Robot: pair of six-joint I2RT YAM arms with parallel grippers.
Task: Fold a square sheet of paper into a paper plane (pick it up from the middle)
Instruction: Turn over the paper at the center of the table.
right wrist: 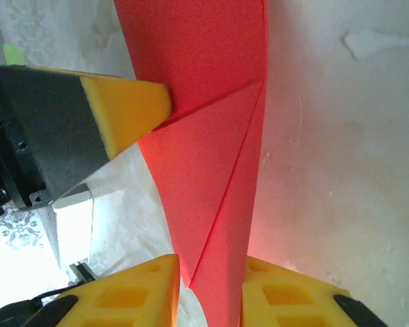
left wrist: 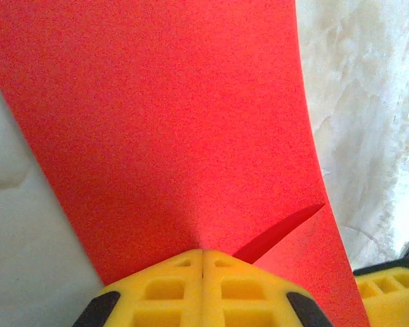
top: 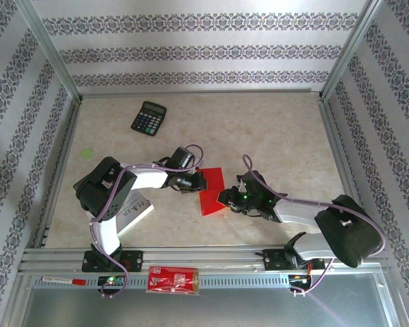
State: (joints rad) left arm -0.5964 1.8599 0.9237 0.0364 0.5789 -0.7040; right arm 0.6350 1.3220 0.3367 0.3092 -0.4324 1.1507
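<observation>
Item: square sheet of paper (top: 211, 196), part-folded; I am clamping it in my left jaws, right jaws parted astride it, best regripping squarely on the crease (right wrist: 226, 182).

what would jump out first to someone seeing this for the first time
The bright red paper sheet, partly folded, is at the middle of the table, pinched by the left end effector, with the right end effector open around its near edge. Next comes the black calculator at the far left.
</observation>
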